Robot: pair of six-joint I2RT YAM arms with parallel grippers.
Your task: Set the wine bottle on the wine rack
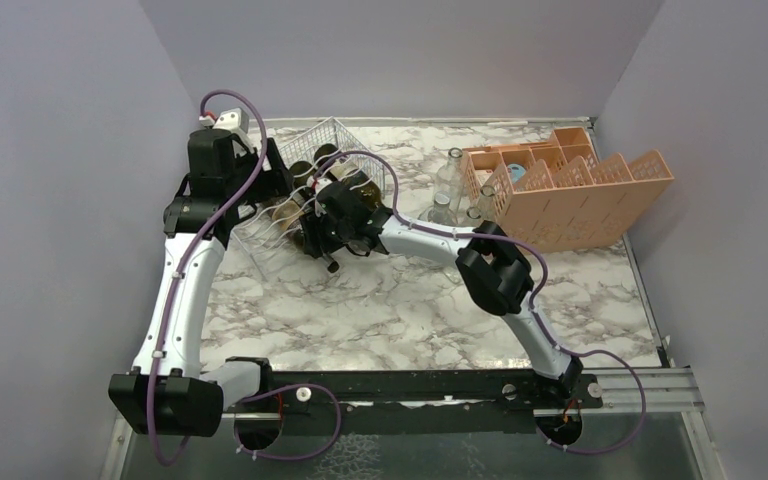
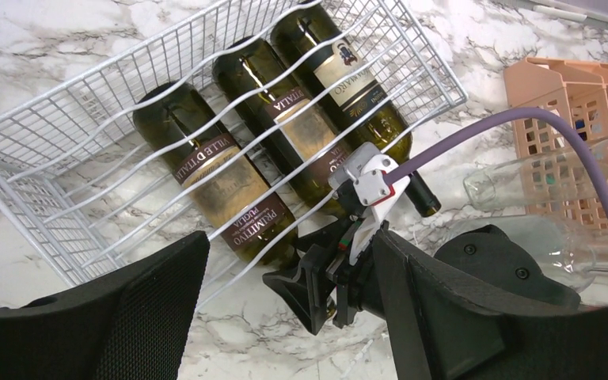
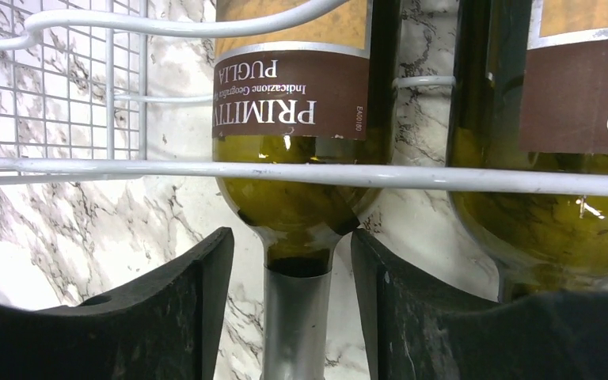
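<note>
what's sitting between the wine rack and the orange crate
A cluster of clear glass bottles sits between the wine rack and the orange crate; the top view shows it best.

Right claw (image 3: 291, 239) sits astride the wine bottle (image 3: 297, 190) at its neck, black fingers (image 3: 166, 309) parted, marble desk (image 3: 176, 207) showing either side. The Primitivo-labelled bottle lies in the white wine rack (image 3: 87, 165), a wire crossing its shoulder, with a second bottle (image 3: 554, 210) just beside it.

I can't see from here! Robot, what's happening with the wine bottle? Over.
Left gripper open, empty. Right gripper open around the wine bottle neck, not clamping. Wine bottle lying in the wine rack. Nothing seen blocking.
</note>
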